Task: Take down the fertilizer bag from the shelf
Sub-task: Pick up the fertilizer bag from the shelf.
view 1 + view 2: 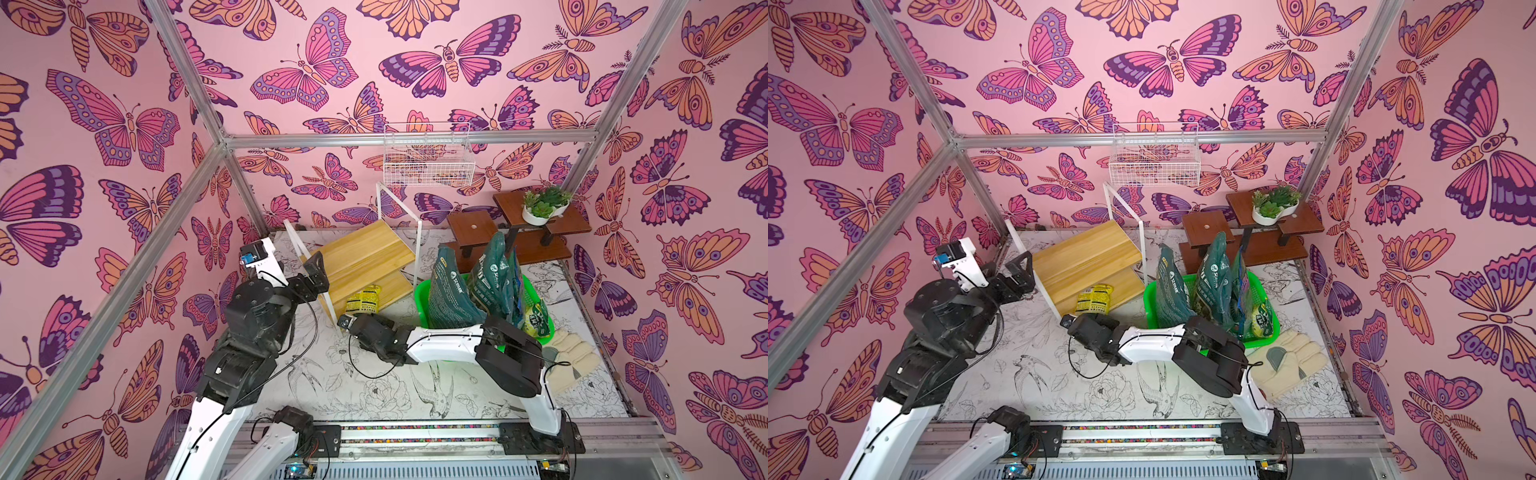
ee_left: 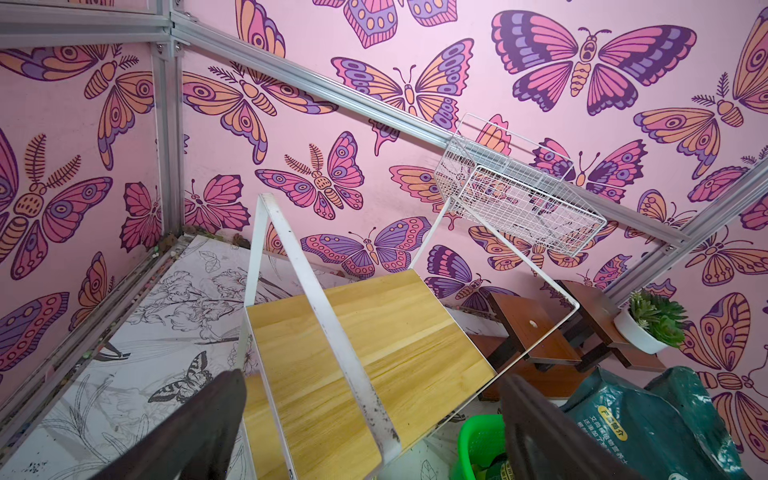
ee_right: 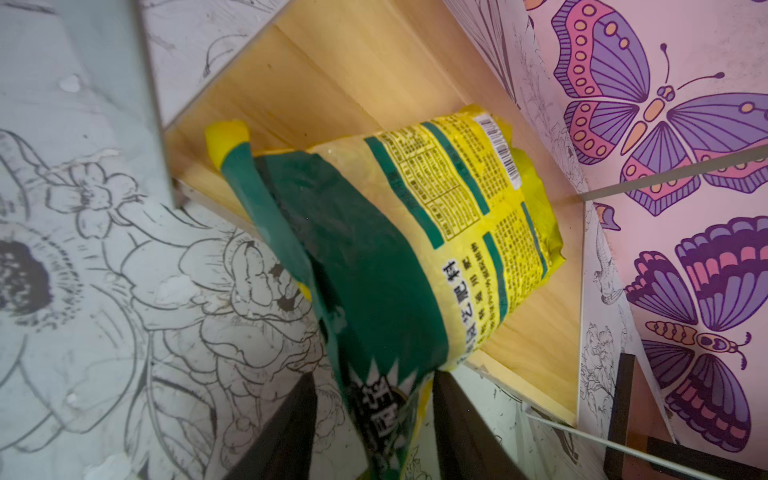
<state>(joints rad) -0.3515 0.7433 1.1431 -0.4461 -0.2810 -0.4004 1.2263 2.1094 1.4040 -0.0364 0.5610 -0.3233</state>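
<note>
The fertilizer bag (image 1: 365, 300) (image 1: 1094, 299) is yellow and green. It lies tilted at the front edge of the shelf's (image 1: 365, 253) lower pale wood board, its near end hanging down toward the table. In the right wrist view the bag (image 3: 399, 232) runs down between my right gripper's (image 3: 374, 378) dark fingers, which stand apart on either side of its lower end; the gripper is about half open and closing. In both top views the right gripper (image 1: 347, 321) sits just in front of the bag. My left gripper (image 2: 374, 436) (image 1: 316, 270) is wide open at the shelf's left side, straddling its white frame tube (image 2: 332, 332).
A green basket (image 1: 422, 291) holding tall dark green bags (image 1: 449, 286) stands right of the shelf. Behind it is a dark brown plant stand (image 1: 473, 228) with a potted succulent (image 1: 540, 208). A white wire basket (image 1: 428, 162) hangs on the back wall. Cream gloves (image 1: 573, 353) lie at the right.
</note>
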